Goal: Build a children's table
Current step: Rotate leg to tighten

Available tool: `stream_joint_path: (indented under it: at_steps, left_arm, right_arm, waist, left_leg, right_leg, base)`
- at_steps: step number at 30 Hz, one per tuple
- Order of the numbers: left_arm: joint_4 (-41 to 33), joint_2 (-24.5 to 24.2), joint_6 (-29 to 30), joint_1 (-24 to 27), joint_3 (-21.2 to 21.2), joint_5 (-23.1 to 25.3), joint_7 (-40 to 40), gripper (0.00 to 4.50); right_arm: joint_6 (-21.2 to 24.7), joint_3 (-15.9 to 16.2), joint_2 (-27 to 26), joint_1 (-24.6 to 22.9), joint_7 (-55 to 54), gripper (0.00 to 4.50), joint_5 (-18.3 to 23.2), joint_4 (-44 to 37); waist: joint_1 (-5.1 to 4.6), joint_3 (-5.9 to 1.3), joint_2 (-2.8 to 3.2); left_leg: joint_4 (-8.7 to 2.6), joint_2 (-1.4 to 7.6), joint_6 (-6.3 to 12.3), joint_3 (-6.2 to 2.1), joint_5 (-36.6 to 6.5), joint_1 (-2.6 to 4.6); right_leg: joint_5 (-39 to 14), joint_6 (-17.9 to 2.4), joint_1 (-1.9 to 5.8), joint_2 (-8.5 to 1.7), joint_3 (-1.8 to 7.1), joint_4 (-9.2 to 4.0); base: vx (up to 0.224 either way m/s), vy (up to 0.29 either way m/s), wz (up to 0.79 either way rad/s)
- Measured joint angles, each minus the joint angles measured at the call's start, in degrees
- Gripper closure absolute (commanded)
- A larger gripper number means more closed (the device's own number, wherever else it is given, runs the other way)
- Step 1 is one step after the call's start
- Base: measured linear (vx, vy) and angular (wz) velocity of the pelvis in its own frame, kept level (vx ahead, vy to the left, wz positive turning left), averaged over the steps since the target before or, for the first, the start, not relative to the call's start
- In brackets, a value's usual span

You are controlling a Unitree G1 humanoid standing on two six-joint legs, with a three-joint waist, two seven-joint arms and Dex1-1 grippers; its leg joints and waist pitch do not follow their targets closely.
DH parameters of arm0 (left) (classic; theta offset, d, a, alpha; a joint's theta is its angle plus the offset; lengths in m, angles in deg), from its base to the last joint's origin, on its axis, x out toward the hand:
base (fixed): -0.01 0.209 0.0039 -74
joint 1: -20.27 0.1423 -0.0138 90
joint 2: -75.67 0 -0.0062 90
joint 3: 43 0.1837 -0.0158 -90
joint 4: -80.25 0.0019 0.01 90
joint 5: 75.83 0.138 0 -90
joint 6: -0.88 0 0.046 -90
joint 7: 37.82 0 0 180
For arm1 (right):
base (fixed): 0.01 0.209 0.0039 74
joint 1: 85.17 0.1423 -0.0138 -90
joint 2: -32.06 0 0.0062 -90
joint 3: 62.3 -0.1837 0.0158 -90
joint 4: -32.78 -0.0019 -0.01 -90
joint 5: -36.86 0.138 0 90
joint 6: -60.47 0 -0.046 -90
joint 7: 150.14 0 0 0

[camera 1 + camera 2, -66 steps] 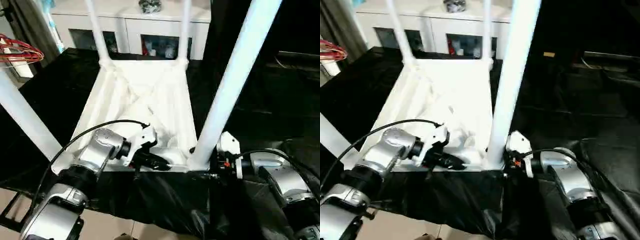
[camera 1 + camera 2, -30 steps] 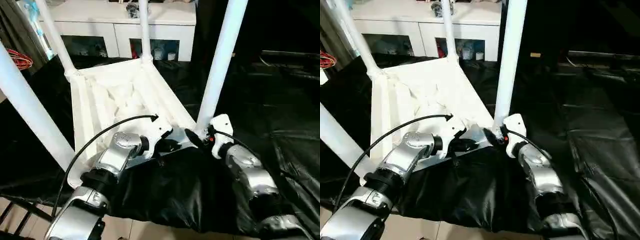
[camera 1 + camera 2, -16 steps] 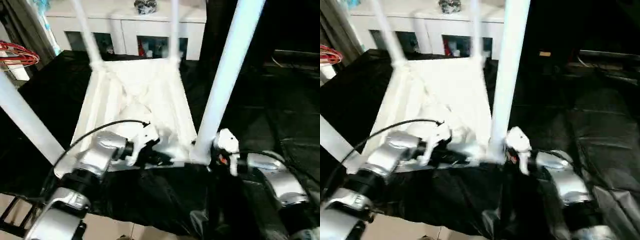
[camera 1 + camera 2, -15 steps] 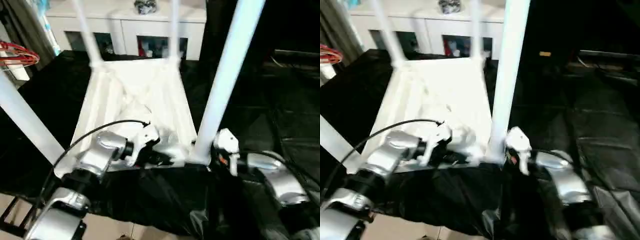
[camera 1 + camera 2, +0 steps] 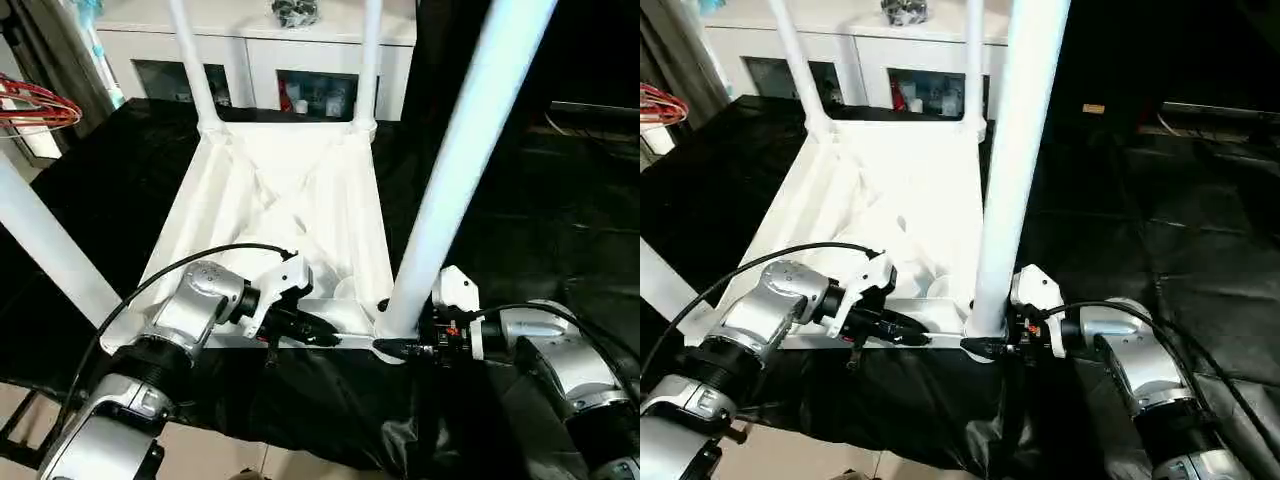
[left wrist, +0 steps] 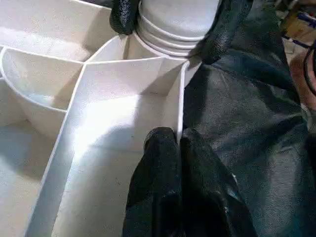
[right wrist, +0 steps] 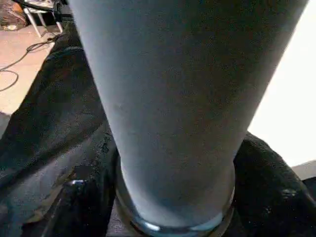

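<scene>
On the black-draped bench point(image 5: 120, 170) the upturned children's table point(image 5: 290, 200) had swung back square, left pincer point(image 5: 325, 331) pinching its rim, right pincer point(image 6: 170, 19) straddling the near-right leg point(image 5: 455, 180), all legs seated.

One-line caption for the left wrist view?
Left gripper pinches the upturned table's rim while the right gripper's fingers flank the corner leg.
</scene>
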Motion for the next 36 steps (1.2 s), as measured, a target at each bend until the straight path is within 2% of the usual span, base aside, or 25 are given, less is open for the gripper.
stream_joint_path:
  at_steps: [2, 4, 6, 9, 12, 13, 15, 16, 19, 22, 26, 36]
  left_arm:
    - [0.0, 1.0, 0.2, 0.0, -0.3, 0.5, -2.5, 4.50]
    - [0.2, 2.6, 1.2, -0.1, -1.4, 0.9, -7.8, 4.50]
    - [0.6, 4.8, 2.6, -0.4, -2.6, 1.7, -13.6, 4.50]
    - [0.6, 7.4, 4.6, -0.6, -3.5, 2.5, -19.8, 4.50]
    - [0.5, 9.9, 5.6, -0.7, -4.1, 3.5, -25.8, 4.50]
    - [0.5, 10.6, 5.7, -0.7, -4.2, 3.9, -27.3, 4.50]
    - [0.5, 11.5, 5.7, -0.7, -4.2, 4.5, -29.5, 4.50]
    - [0.5, 11.6, 5.7, -0.7, -4.2, 4.6, -29.7, 4.50]
    - [-0.1, 11.6, 5.7, -0.4, -4.2, 4.8, -29.7, 4.50]
    - [-1.4, 11.2, 5.9, 0.2, -4.1, 4.9, -29.1, 4.50]
    - [-2.1, 9.5, 5.6, 0.3, -3.8, 4.2, -25.5, 4.50]
    - [-3.1, 4.0, 4.4, 0.9, -2.1, 1.5, -11.4, 4.50]
  right_arm:
    - [-0.1, -1.2, -0.7, -0.2, -2.1, 1.75, -0.1, 0.7]
    - [-0.5, -3.1, -3.2, 0.5, -8.5, 1.76, -1.0, 3.3]
    - [-0.8, -4.9, -6.2, 2.0, -16.4, 1.78, -2.1, 6.4]
    - [-0.1, -6.4, -9.3, 3.5, -24.4, 1.78, -3.2, 8.7]
    - [0.5, -7.6, -12.2, 5.2, -32.3, 1.78, -4.8, 10.8]
    - [0.5, -7.9, -12.9, 5.7, -34.0, 1.78, -5.1, 11.5]
    - [0.4, -8.7, -14.3, 6.4, -36.5, 1.78, -5.8, 12.6]
    - [0.3, -8.8, -14.4, 6.5, -36.8, 1.22, -5.9, 12.9]
    - [0.0, -8.8, -14.7, 6.4, -36.8, 1.08, -6.0, 12.8]
    - [0.0, -8.7, -14.7, 5.9, -36.3, 0.72, -6.1, 11.8]
    - [-0.5, -7.4, -12.4, 5.3, -30.9, 0.67, -6.0, 10.5]
    - [-0.7, -3.7, -4.4, 1.4, -12.2, 0.67, -2.7, 3.7]
  waist:
    - [0.06, -0.01, 0.01]
    - [-0.32, -0.01, -0.15]
    - [-1.43, 0.00, -0.21]
    - [-2.06, -0.01, -0.24]
    - [-2.52, -0.02, -0.28]
    - [-2.57, 0.05, -0.49]
    - [-2.56, -0.01, -0.52]
    - [-2.50, -0.07, -0.53]
    - [-2.48, -0.06, -0.82]
    - [-2.49, -0.07, -0.83]
    - [-2.43, -0.08, -0.83]
    - [-0.79, -0.19, -0.67]
  left_leg:
    - [0.08, 0.00, 0.00, 0.00, 0.0, 0.10]
    - [0.10, 0.00, -0.01, 0.00, 0.0, 0.17]
    - [0.11, -0.06, -0.02, -0.01, 0.0, 0.20]
    - [0.07, -0.09, -0.02, -0.04, 0.0, 0.28]
    - [0.04, -0.10, -0.02, -0.06, 0.0, 0.29]
    - [0.03, -0.10, -0.02, -0.06, 0.0, 0.28]
    - [0.02, -0.10, -0.02, -0.07, 0.0, 0.27]
    - [0.02, -0.10, -0.02, -0.08, 0.0, 0.26]
    - [-0.01, -0.10, -0.02, -0.08, 0.0, 0.20]
    - [-0.02, -0.10, -0.02, -0.07, 0.0, 0.17]
    - [-0.15, -0.09, -0.02, -0.07, 0.0, 0.13]
    - [-0.16, -0.05, 0.00, -0.01, 0.0, 0.06]
  right_leg:
    - [0.0, -0.1, 0.10, 0.00, 0.03, 0.01]
    - [0.1, -0.2, 0.16, 0.00, 0.04, 0.02]
    - [0.1, -0.1, 0.13, -0.02, 0.08, -0.03]
    - [0.0, 0.1, 0.16, -0.02, 0.07, -0.07]
    - [0.0, 0.1, 0.15, -0.03, 0.05, -0.09]
    - [0.0, 0.1, 0.15, -0.03, 0.05, -0.11]
    - [0.0, 0.1, 0.13, -0.03, 0.04, -0.10]
    - [0.0, 0.1, 0.13, -0.03, 0.05, -0.10]
    - [0.0, 0.1, 0.10, -0.03, 0.05, -0.10]
    - [0.0, 0.1, 0.06, -0.03, 0.06, -0.09]
    - [0.0, 0.2, -0.04, -0.01, 0.02, -0.08]
    - [0.0, 0.1, -0.05, -0.01, 0.04, -0.07]
  base:
    - [0.000, 0.000, 0.00]
    - [0.000, 0.000, 0.00]
    - [0.000, 0.000, 0.00]
    - [0.000, 0.000, 0.00]
    - [0.000, 0.000, 0.00]
    - [0.000, 0.000, 0.00]
    - [0.000, 0.000, 0.00]
    - [0.000, 0.000, 0.00]
    - [0.000, 0.000, 0.00]
    - [0.000, 0.000, 0.00]
    - [0.000, 0.000, 0.00]
    - [0.000, 0.000, 0.00]
